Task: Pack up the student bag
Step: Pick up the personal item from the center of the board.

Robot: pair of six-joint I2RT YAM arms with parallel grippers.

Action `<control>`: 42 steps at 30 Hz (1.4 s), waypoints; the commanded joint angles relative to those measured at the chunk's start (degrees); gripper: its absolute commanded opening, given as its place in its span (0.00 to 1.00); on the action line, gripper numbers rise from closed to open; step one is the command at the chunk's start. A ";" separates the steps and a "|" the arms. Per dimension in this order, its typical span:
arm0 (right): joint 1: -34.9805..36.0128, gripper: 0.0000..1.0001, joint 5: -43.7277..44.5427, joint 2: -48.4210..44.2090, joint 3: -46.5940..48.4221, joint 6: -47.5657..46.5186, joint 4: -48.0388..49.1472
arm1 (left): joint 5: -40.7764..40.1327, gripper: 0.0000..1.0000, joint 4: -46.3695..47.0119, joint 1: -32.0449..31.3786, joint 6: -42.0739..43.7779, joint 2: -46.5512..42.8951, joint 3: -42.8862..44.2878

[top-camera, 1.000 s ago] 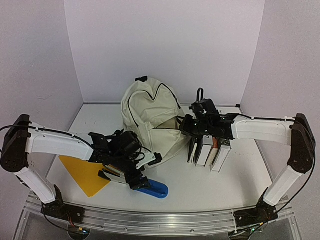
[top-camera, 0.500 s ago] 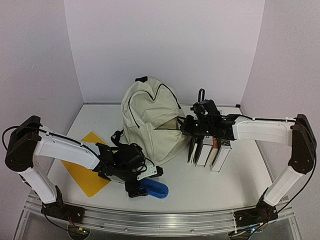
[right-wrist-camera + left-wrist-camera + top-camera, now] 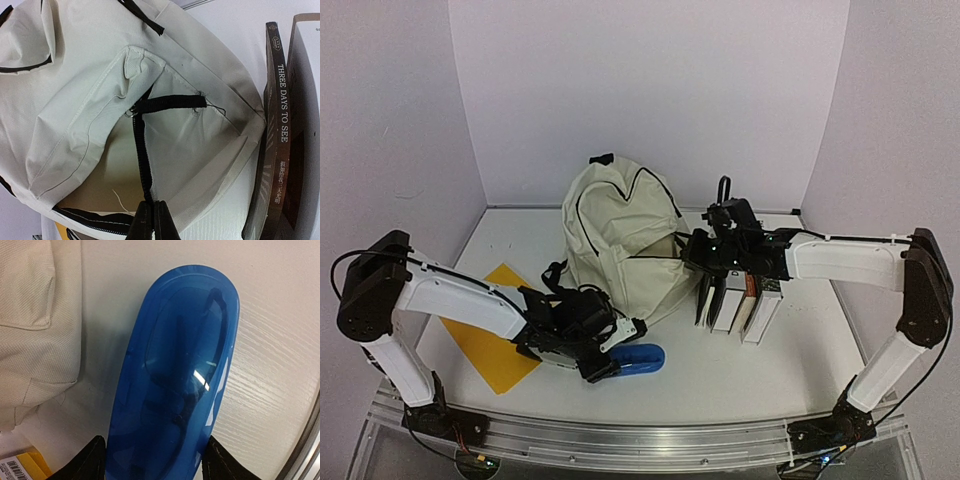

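Note:
The student bag (image 3: 620,230) is a cream backpack lying at the table's middle, its opening toward the right. My right gripper (image 3: 688,250) is shut on the black zipper edge (image 3: 142,165) of that opening and holds it pulled out; in the right wrist view the gripper (image 3: 152,212) pinches the zipper tape. A glossy blue oblong case (image 3: 638,358) lies on the table in front of the bag. My left gripper (image 3: 610,352) reaches it from the left. In the left wrist view the gripper (image 3: 156,458) has one black fingertip (image 3: 95,457) pressed on each long side of the case (image 3: 175,375).
Several books (image 3: 740,305) stand on edge right of the bag, the nearest a dark one (image 3: 277,140) beside the right gripper. A yellow folder (image 3: 485,335) lies flat under the left arm. A metal rail (image 3: 620,435) runs along the table's near edge, close to the case.
My left gripper has shifted slightly at the blue case and closed around its sides. The case has turned and shifted slightly toward the bag. The right arm has not moved.

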 commanded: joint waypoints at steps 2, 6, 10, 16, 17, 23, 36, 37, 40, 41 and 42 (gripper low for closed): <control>-0.35 0.00 -0.16 -1.48 -0.39 -0.03 0.03 | -2.46 0.67 -4.28 -0.01 -12.23 4.34 5.73; -0.34 0.00 -0.75 -1.23 -0.14 -0.12 0.03 | -1.67 0.74 -3.86 -0.05 -13.89 5.42 5.64; -0.35 0.00 -0.79 -1.31 -0.16 -0.10 0.13 | -2.18 0.70 -4.03 -0.05 -13.73 5.96 5.84; -0.35 0.00 -0.61 -1.65 -0.40 0.11 0.29 | -1.16 0.49 -4.00 -0.02 -13.64 2.81 4.58; -0.35 0.00 -0.61 -1.66 -0.35 0.09 0.30 | -1.09 0.48 -3.84 -0.03 -13.69 1.41 4.05; -0.33 0.00 -0.57 -2.26 -0.32 -0.46 0.60 | -1.03 0.48 -7.60 -0.02 -15.25 -7.56 4.61; -0.35 0.00 -1.99 -2.20 0.12 -1.55 1.53 | -1.83 0.49 -27.06 10.01 -7.81 -5.15 31.22; -0.35 0.00 -2.14 -2.27 0.11 -1.63 1.64 | -2.59 0.49 -27.47 10.80 -6.09 -3.92 33.46; -0.33 0.00 -2.27 -2.65 -0.23 -1.79 2.02 | -3.13 0.49 -27.64 13.33 -2.07 -0.77 38.05; -0.34 0.00 -2.25 -2.82 -0.37 -1.82 2.12 | -3.25 0.49 -27.62 14.03 -0.41 0.42 39.62; -0.34 0.00 -2.33 -2.94 -0.48 -1.82 2.18 | -3.59 0.49 -27.65 14.30 0.66 1.85 41.23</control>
